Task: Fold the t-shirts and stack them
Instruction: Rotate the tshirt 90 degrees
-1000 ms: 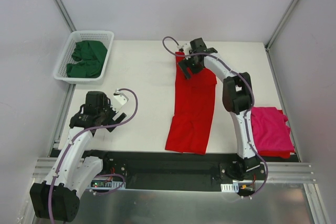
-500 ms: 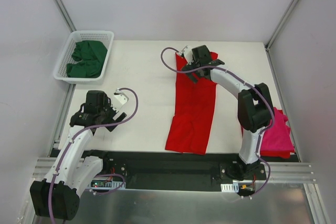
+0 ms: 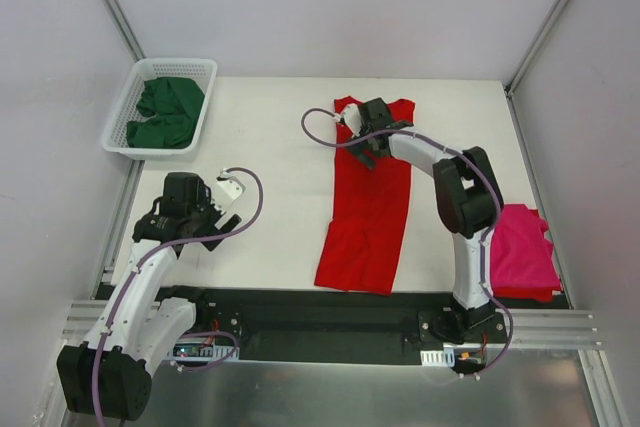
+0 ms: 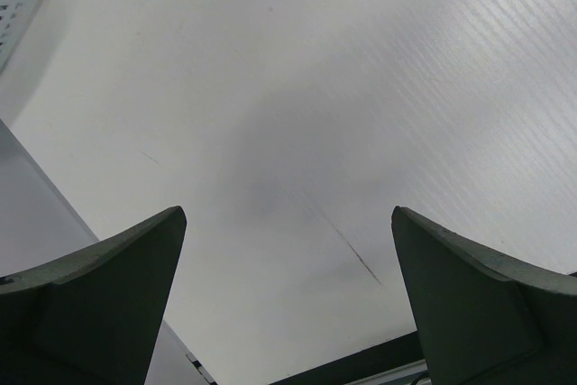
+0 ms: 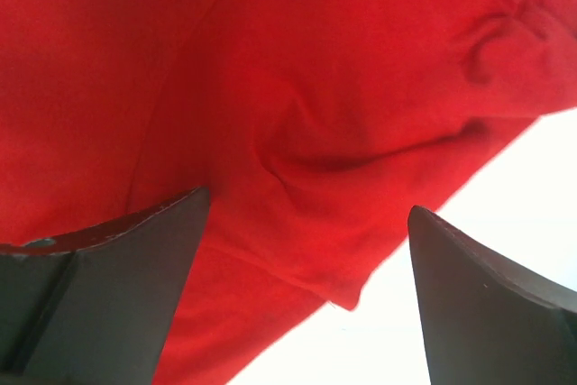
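A bright red t-shirt (image 3: 370, 207) lies as a long narrow strip down the middle of the table, its far end near the back. My right gripper (image 3: 362, 139) hovers low over that far end, jaws open. In the right wrist view the red cloth (image 5: 270, 87) fills most of the frame, a folded edge running between my open fingers (image 5: 487, 304). A magenta-pink t-shirt (image 3: 520, 252) lies folded at the right front edge. Dark green t-shirts (image 3: 165, 114) sit in the basket. My left gripper (image 3: 207, 219) stays open over bare table (image 4: 297, 114) at the front left.
A white lattice basket (image 3: 205, 69) stands at the table's back left corner. Metal frame posts rise at the back corners. A black rail (image 3: 330, 307) runs along the near edge between the arm bases.
My right gripper has come back from the shirt's far end toward the near side, uncovering the collar end. The left arm has not moved.
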{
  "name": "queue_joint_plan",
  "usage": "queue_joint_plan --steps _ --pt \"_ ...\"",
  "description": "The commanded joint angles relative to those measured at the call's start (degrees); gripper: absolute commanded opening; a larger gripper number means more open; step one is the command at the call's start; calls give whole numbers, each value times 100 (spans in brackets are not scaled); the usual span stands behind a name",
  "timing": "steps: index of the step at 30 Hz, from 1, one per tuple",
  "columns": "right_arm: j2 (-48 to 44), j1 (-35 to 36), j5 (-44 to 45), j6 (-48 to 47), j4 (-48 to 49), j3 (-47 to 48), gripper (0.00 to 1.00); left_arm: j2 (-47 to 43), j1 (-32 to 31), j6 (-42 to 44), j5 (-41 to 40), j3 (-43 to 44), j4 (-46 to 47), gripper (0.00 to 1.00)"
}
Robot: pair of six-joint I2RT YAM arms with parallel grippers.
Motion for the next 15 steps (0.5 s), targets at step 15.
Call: queue_joint_plan --steps 15 --pt "1364 117 373 -698 -525 1780 96 -64 70 -24 50 99 -113 99"
